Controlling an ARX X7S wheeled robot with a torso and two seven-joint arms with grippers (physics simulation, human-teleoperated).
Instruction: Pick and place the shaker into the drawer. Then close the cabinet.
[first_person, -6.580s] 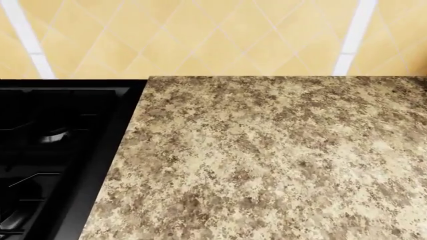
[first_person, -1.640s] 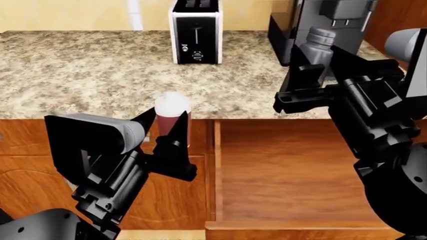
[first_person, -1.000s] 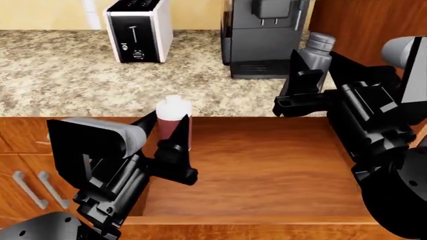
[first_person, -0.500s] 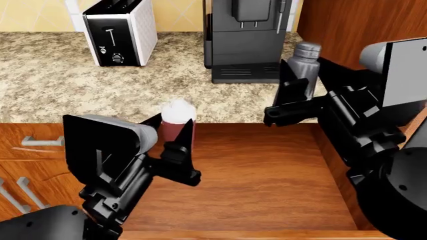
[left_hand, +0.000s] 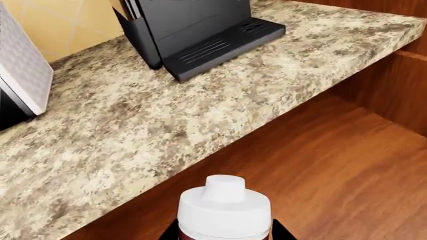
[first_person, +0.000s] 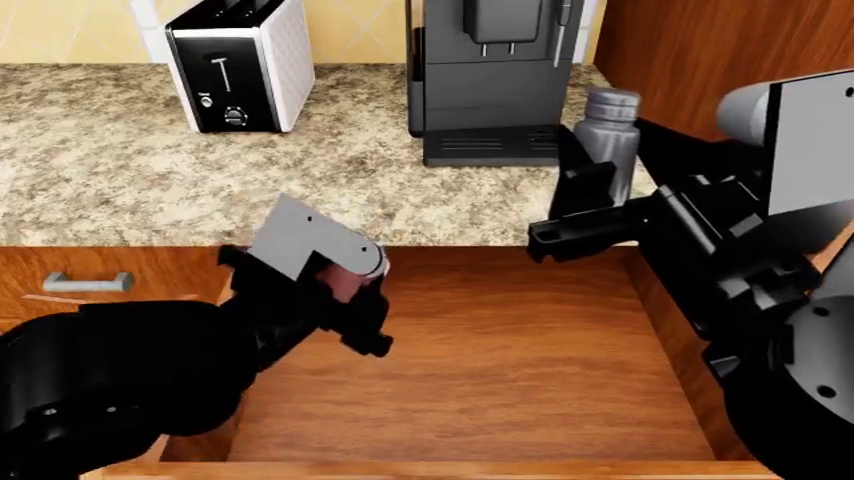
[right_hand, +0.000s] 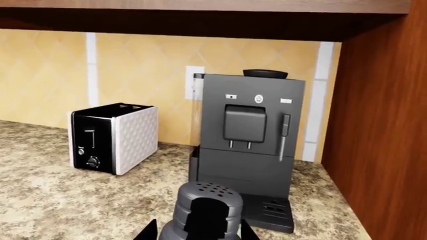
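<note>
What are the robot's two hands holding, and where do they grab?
Right gripper clamps the dark grey shaker around its body. Left gripper holds the maroon white-capped bottle below its cap.

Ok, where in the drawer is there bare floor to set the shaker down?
The drawer floor is bare from its middle to the right wall, below the right gripper holding the shaker. The left-rear corner is crowded by the left gripper and its maroon bottle.

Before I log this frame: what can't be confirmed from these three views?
- Shaker body: head view, right gripper covers its base; right wrist view cuts it off at the edge.
- Maroon bottle: left arm hides most in head view; left wrist shows only the cap.
- Drawer handle: out of frame.
</note>
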